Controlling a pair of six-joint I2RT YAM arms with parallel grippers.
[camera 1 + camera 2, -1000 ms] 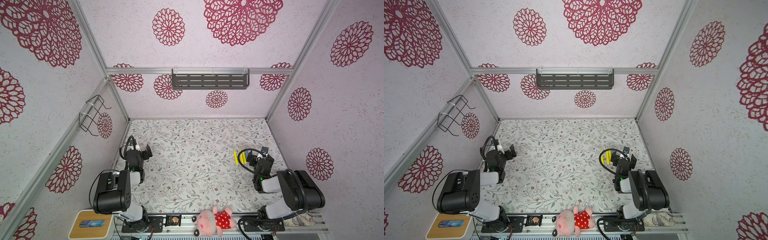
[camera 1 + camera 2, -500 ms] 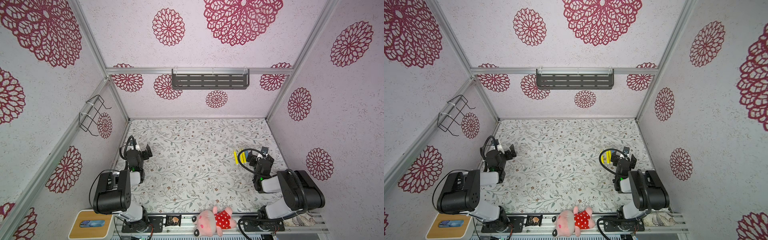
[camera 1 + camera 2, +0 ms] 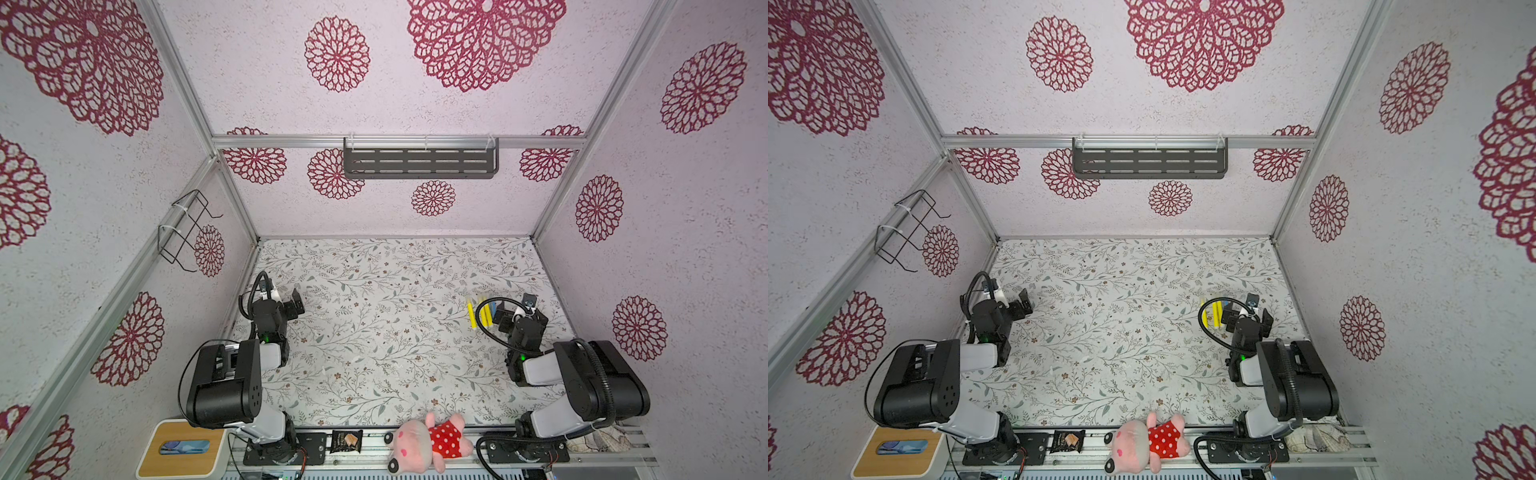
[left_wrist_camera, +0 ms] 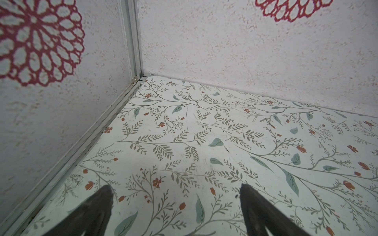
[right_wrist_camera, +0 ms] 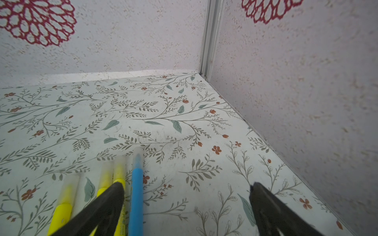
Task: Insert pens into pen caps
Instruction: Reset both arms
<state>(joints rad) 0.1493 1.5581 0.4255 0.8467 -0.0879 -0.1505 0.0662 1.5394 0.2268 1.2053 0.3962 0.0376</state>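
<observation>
Three yellow pens (image 5: 61, 212) and a blue pen (image 5: 136, 196) lie side by side on the flowered table at the right. In both top views the pens (image 3: 471, 316) (image 3: 1204, 316) lie just left of my right gripper (image 3: 500, 318). A whitish translucent pen cap (image 5: 138, 155) covers the blue pen's far end, and the yellow pens' far ends look the same. My right gripper (image 5: 186, 186) is open. The blue pen lies just inside one finger (image 5: 110, 200), which overlaps two of the yellow pens. My left gripper (image 4: 176, 187) (image 3: 297, 305) is open over bare table at the left.
A few small whitish bits (image 3: 356, 357) lie on the table near the middle, too small to identify. A pink plush toy (image 3: 428, 440) and a snack packet (image 3: 347, 441) sit on the front rail. Side walls stand close to both grippers.
</observation>
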